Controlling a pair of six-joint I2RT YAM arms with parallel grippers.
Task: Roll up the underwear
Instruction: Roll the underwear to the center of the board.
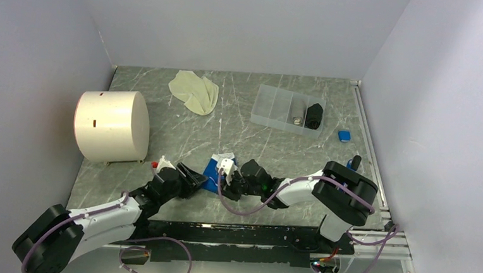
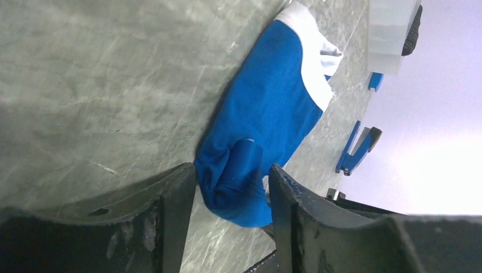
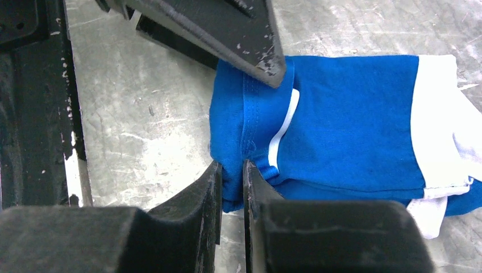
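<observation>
Grey marbled table, pale walls, and your blue underwear lies right of the white drum, nearer the arms. Your left tool is spread apart, straddling the bunched end, probably to steady the roll. Your right tool is clamped on the hem, I'd say to turn it over. Behind the drum's right side lies a cream cloth. The clear box, far right of the drum, blocks nothing.

Top view: blue underwear mostly behind fingers; tray contents too small to ID.
</observation>
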